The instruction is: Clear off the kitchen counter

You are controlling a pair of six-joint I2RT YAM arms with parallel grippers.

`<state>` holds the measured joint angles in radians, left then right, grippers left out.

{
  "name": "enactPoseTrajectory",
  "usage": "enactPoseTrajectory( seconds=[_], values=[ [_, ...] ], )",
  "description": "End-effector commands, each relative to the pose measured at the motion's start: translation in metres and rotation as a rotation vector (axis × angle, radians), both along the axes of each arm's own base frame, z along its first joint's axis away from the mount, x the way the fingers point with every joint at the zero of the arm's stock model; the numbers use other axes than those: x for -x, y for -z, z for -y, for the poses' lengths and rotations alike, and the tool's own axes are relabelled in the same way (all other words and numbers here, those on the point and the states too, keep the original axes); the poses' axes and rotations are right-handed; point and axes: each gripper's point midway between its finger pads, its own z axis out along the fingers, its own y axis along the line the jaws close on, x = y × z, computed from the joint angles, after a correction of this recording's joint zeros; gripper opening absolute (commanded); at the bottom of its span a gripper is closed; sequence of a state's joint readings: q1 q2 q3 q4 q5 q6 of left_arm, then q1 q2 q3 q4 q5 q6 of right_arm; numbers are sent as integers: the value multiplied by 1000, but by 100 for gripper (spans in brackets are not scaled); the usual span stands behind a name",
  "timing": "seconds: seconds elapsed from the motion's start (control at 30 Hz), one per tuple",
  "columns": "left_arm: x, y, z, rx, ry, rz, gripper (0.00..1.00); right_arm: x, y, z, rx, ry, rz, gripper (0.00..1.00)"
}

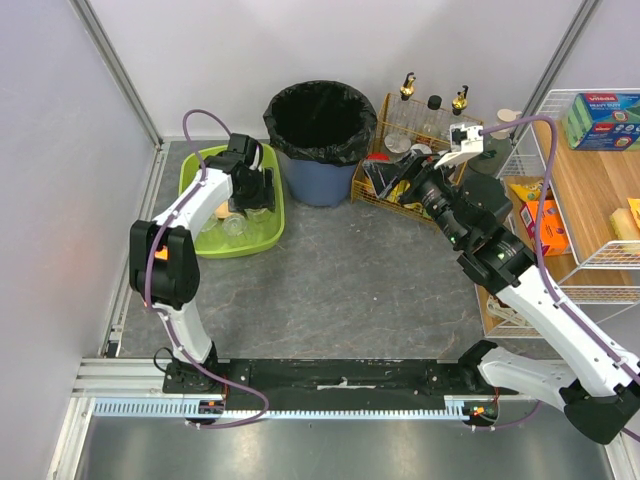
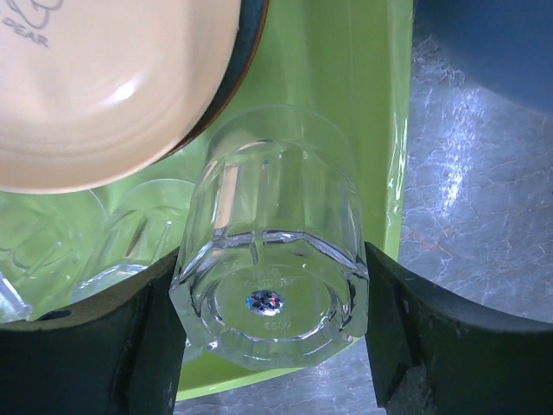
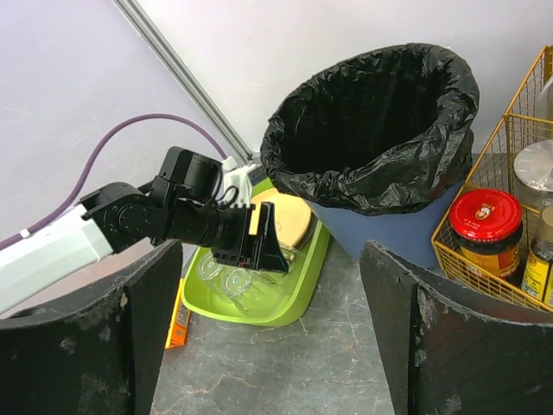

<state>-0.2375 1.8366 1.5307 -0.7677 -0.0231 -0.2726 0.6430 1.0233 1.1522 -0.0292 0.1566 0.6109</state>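
Over at ten o'clock on the tabletop (image 1: 340, 290), the left gripper (image 2: 272, 320) clasps a clear glass (image 2: 276, 216) in its jaws above the green tub (image 2: 346, 78); the right gripper (image 3: 268, 290) hangs with jaws wide, empty.

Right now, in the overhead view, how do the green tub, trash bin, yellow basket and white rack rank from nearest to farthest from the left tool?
1. Green tub, directly beneath the left tool holding a glass.
2. Trash bin, just right.
3. Yellow basket, further right.
4. White rack, far right edge.
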Motion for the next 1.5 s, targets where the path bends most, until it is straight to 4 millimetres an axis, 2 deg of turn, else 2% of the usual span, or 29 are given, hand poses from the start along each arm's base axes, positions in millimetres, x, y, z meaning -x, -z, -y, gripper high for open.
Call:
enactPoseTrajectory(
  seconds=[0.0,0.33,0.43,0.57,0.63,0.83,1.0,1.17,1.23,1.3,1.37,1.47],
  values=[
    [-5,-5,13,68,11,24,38,3,-5,10,-1,27,18,90],
    [3,18,14,53,41,-68,40,1,1,8,1,22,2,90],
    [0,23,11,38,25,-73,47,1,2,7,3,20,0,91],
    [-6,19,10,32,17,-54,68,2,-1,8,-1,23,4,91],
    [-8,14,10,33,14,-40,74,1,2,9,4,25,0,91],
    [-15,-14,13,49,13,30,93,1,0,8,4,25,3,91],
    [-18,-36,12,57,2,76,93,0,0,7,7,21,2,91],
    [-14,-73,5,62,-31,158,94,-1,0,8,14,26,4,93],
    [-9,-91,6,77,-34,190,94,-1,3,8,35,27,1,98],
    [-1,-111,6,99,-27,227,96,-2,6,14,61,54,3,98],
    [12,-128,16,150,25,254,96,-7,14,29,91,136,-24,98],
    [37,-163,13,159,62,337,96,-13,19,52,183,254,-38,98]
  ],
)
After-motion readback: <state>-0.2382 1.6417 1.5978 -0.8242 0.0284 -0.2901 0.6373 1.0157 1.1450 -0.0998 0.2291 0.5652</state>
